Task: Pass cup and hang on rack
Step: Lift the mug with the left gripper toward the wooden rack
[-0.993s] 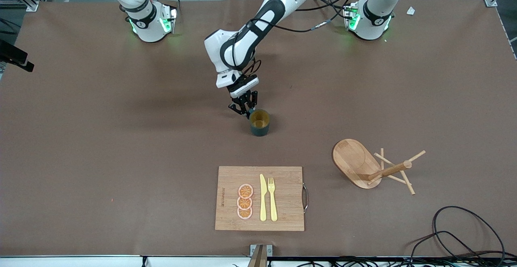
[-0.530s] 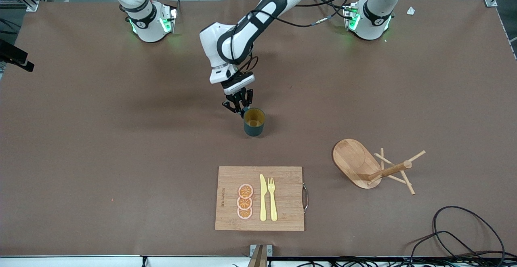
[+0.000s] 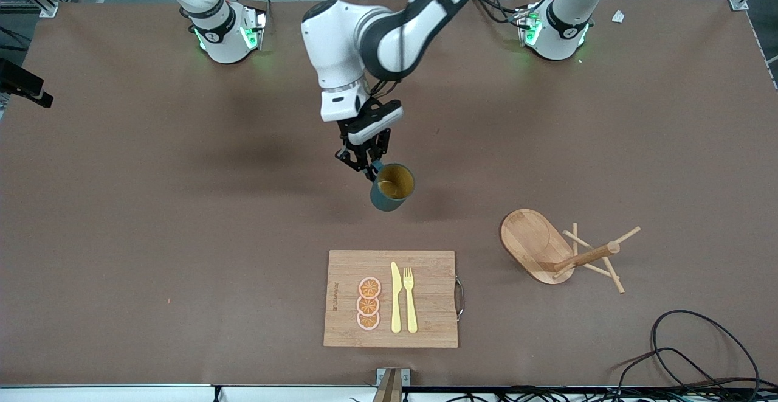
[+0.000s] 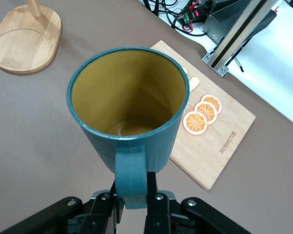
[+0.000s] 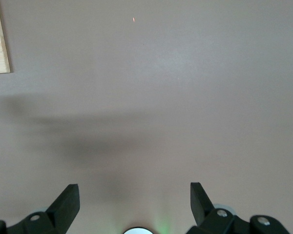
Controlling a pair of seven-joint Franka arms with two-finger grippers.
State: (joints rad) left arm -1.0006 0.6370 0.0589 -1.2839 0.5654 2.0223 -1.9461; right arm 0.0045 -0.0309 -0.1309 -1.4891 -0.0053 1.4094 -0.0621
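Left end effector [image 3: 367, 168] holds the seemingly empty cup [image 3: 392, 187] by its handle.

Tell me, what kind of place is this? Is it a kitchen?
Probably a robot lab, not a kitchen. Two robot arms are bolted to a big brown table; the left gripper holds a cup by its handle. Loose cables and metal framing ring the table's edge.

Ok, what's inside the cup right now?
Nothing visible: the cup, held by its handle in the left claw, shows only its bare yellowish inside and most of its bottom. The near wall hides a sliver of the bottom.
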